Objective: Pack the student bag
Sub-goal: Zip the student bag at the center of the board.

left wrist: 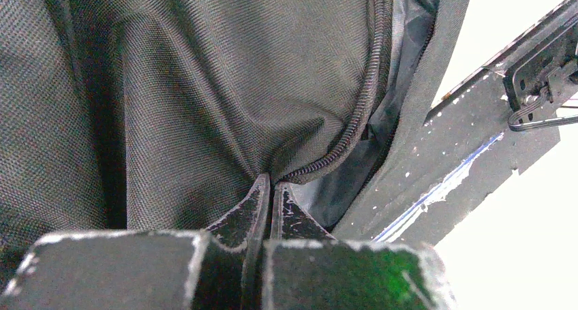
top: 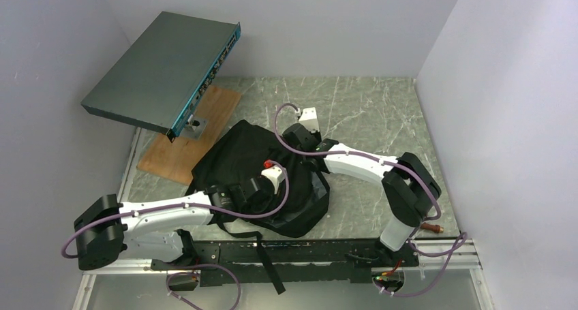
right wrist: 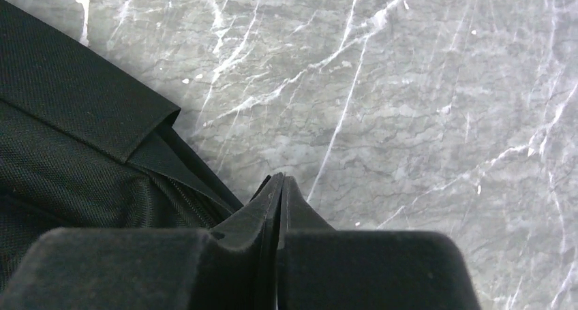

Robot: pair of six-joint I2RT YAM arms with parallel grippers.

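The student bag [top: 235,157] is a large black fabric backpack lying flat in the middle of the marble table. My left gripper [top: 259,191] rests on its near right part. In the left wrist view the left gripper [left wrist: 271,182] is shut, pinching the bag's fabric [left wrist: 204,85] right at the open zipper [left wrist: 368,92], with grey lining [left wrist: 402,85] showing inside. My right gripper [top: 294,136] is at the bag's far right edge. In the right wrist view the right gripper [right wrist: 281,179] is shut just over the marble. The bag's edge [right wrist: 82,119] lies against its left finger, and nothing shows between the jaws.
A flat grey metal equipment box [top: 163,68] leans tilted at the back left over a wooden board [top: 187,136]. A black strap [top: 269,259] hangs over the black front rail [top: 320,249]. A small brown object [top: 431,227] lies by the right arm's base. White walls enclose the table.
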